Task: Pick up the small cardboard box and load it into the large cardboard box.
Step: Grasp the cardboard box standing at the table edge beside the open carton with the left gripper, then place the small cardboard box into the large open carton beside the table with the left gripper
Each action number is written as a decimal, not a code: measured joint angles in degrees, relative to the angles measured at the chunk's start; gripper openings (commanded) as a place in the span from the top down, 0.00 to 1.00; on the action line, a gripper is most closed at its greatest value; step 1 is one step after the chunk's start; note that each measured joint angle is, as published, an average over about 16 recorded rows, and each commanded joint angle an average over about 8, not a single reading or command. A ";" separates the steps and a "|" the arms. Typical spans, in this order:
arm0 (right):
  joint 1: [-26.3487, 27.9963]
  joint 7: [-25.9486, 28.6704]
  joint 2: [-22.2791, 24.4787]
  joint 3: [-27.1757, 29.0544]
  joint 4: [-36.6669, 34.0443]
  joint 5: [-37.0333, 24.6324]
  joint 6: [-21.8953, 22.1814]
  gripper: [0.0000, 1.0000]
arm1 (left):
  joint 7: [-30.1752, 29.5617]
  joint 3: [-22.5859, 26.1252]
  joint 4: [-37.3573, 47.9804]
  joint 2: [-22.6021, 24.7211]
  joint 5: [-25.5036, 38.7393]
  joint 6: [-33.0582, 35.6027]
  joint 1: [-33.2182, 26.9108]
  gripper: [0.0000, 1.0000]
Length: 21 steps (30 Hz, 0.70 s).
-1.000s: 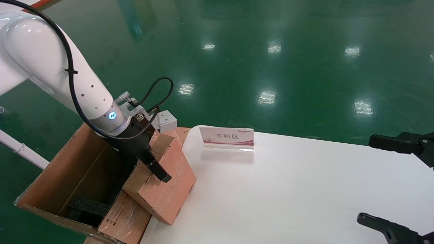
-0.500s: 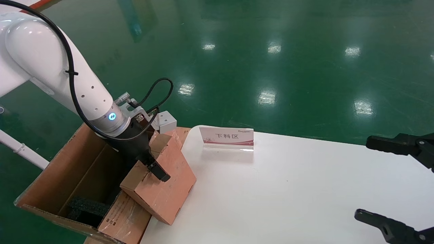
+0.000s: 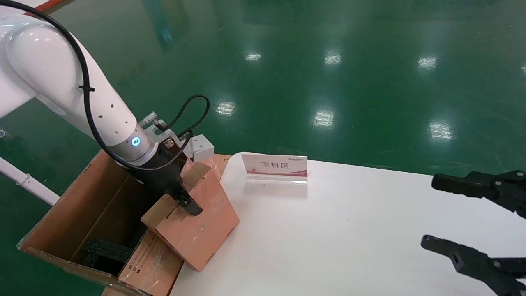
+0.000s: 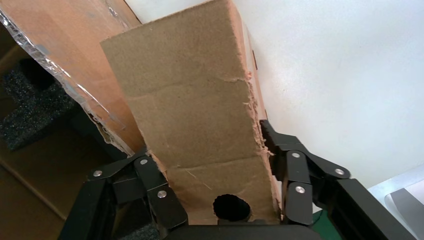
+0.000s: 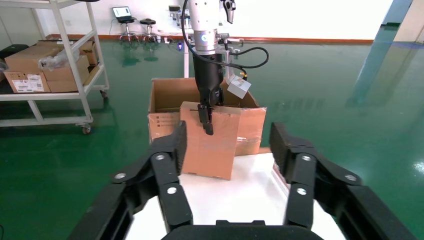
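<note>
My left gripper (image 3: 183,202) is shut on the top of the small cardboard box (image 3: 199,232), a reddish-brown box held tilted. Its low corner rests at the table's left edge, against the large cardboard box's flap (image 3: 150,263). In the left wrist view the fingers (image 4: 150,172) pinch both sides of the tan top flap (image 4: 195,110) with its round hole. The large cardboard box (image 3: 92,205) stands open to the left, below table level, with black foam (image 3: 104,251) inside. My right gripper (image 3: 431,211) hangs open over the table's right side, empty.
A white table (image 3: 349,230) carries a small upright sign (image 3: 275,166) near its back edge. Glossy green floor surrounds the table. The right wrist view shows a shelf cart with cartons (image 5: 55,65) far behind the large cardboard box (image 5: 165,95).
The small box has barely moved as my left gripper closed on it. The right gripper has partly closed.
</note>
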 measured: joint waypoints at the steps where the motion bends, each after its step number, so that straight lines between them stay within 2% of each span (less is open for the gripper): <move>1: 0.00 0.00 0.00 0.00 0.00 0.00 0.00 1.00 | 0.00 0.00 0.00 0.00 0.00 0.00 0.00 1.00; 2: 0.00 0.00 0.00 0.00 0.00 0.00 0.00 0.99 | 0.00 0.01 0.00 0.00 0.00 -0.01 0.01 1.00; 10: 0.00 0.00 0.00 0.00 0.00 0.00 0.00 0.00 | 0.22 -0.14 -0.11 -0.08 -0.34 0.02 -0.04 1.00; 21: 0.02 -0.02 0.00 -0.02 -0.03 0.01 0.00 0.00 | 5.98 -3.80 0.41 -2.72 -6.06 1.54 -3.42 1.00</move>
